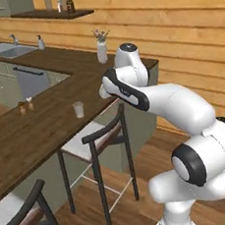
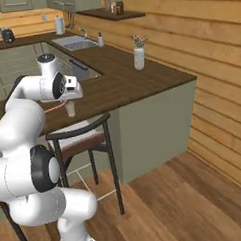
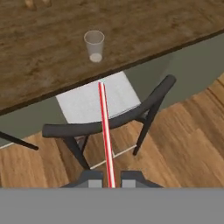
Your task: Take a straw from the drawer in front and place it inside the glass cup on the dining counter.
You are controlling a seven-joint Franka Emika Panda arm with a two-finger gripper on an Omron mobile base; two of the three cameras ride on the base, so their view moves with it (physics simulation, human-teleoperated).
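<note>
My gripper (image 3: 110, 179) is shut on the pale red straw (image 3: 105, 131), which runs straight out from between the fingertips. Its far tip ends over a stool seat, just short of the dining counter (image 3: 43, 65) edge. The glass cup (image 3: 94, 45) stands upright on the dark wood top a little beyond that tip, apart from it. From the base cameras the cup (image 1: 78, 109) sits near the counter's front edge, and the straw (image 2: 52, 109) shows as a thin reddish line beside the cup (image 2: 70, 110), below my hand. The drawer is out of view.
A bar stool (image 3: 96, 103) with a dark curved back and white seat stands under the counter edge, below the straw. A white vase with flowers (image 1: 102, 51) sits far along the counter. Two small shakers (image 1: 25, 105) stand left of the cup. Another stool (image 1: 22, 213) is at lower left.
</note>
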